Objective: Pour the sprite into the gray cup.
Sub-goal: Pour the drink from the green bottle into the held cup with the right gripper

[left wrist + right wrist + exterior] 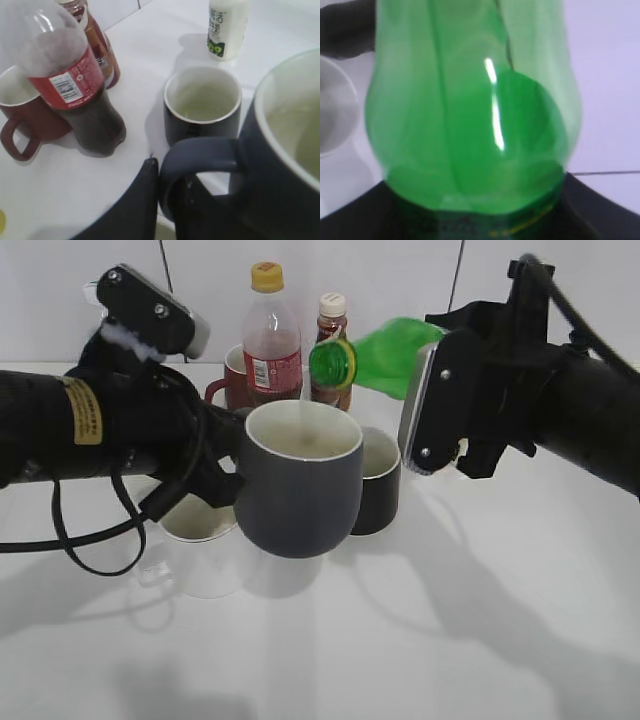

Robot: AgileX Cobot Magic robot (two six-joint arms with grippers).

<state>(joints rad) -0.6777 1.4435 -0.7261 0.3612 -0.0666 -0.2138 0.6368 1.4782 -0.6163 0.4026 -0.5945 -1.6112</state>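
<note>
A: How many mugs does the table hold?

B: Four show on it or over it: the gray cup (pixel 298 485), a black mug (pixel 378 480) just behind it, a red mug (pixel 22 117) at the back, and a white mug (pixel 198 540) low on the left. The bottles include the sprite (pixel 385 355), a cola bottle (pixel 271 340), a brown-drink bottle (pixel 331 340), and a white bottle (pixel 227 27) seen only from the left wrist.

A: And the arms?

B: The left arm reaches in level from the left; the left gripper (pixel 165 200) pinches the gray cup's handle, holding the cup above the white table (pixel 450 640). The right arm comes from the right, and the right gripper (pixel 435 415) clamps the sprite's lower body, tipping it neck-down leftward. The mouth hangs just over the cup's rim, with a thin stream falling inside.
</note>
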